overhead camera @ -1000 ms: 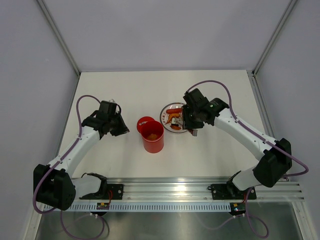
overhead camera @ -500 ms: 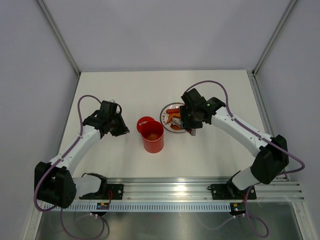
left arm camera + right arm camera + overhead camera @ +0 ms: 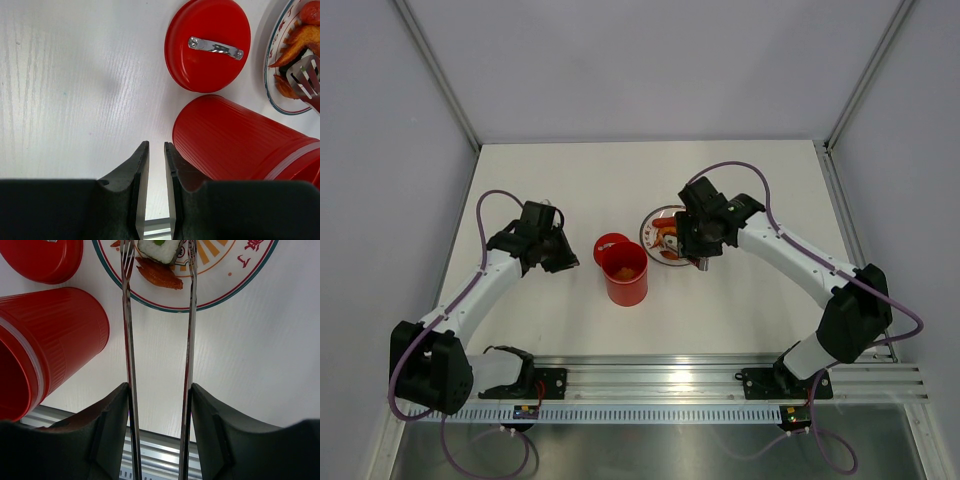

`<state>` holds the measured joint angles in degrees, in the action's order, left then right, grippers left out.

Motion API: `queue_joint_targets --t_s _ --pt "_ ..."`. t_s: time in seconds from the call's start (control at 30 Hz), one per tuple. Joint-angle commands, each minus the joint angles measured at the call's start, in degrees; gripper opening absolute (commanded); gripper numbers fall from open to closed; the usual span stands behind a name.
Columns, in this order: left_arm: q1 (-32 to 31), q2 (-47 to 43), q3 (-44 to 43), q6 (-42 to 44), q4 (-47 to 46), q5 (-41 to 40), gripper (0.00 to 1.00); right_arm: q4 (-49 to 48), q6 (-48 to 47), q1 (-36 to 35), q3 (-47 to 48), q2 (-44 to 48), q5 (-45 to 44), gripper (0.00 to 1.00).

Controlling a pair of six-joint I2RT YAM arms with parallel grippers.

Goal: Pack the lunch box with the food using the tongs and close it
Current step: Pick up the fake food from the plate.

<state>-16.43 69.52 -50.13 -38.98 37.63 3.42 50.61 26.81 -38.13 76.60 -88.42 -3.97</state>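
Observation:
The red lunch box (image 3: 625,274) stands open mid-table with an orange piece inside, and its red lid (image 3: 207,45) lies flat just behind it. My right gripper (image 3: 159,390) holds the grey tongs (image 3: 128,340) part open and hangs over the patterned plate (image 3: 240,280). The tong tips straddle the black-and-white roll (image 3: 160,248), with a small gap on each side. An orange-brown fried bit (image 3: 160,274) lies just in front of the roll. My left gripper (image 3: 155,150) hovers left of the lunch box (image 3: 240,140), its jaws a narrow slit apart and empty.
More fried pieces (image 3: 295,42) and a red sausage (image 3: 311,11) lie on the plate (image 3: 660,222). The aluminium rail (image 3: 700,380) runs along the near edge, and grey walls close in the left, right and back.
My right gripper has eased wider, so the tong arms have spread. It has also shifted slightly left over the plate. The left arm has not moved.

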Motion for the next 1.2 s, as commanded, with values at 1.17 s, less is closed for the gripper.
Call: queue_joint_targets --t_s 1.17 --pt "0.3 -0.3 0.4 0.8 -2.7 1.1 0.21 0.6 1.1 -0.8 5.0 5.1 -7.3 0.34"
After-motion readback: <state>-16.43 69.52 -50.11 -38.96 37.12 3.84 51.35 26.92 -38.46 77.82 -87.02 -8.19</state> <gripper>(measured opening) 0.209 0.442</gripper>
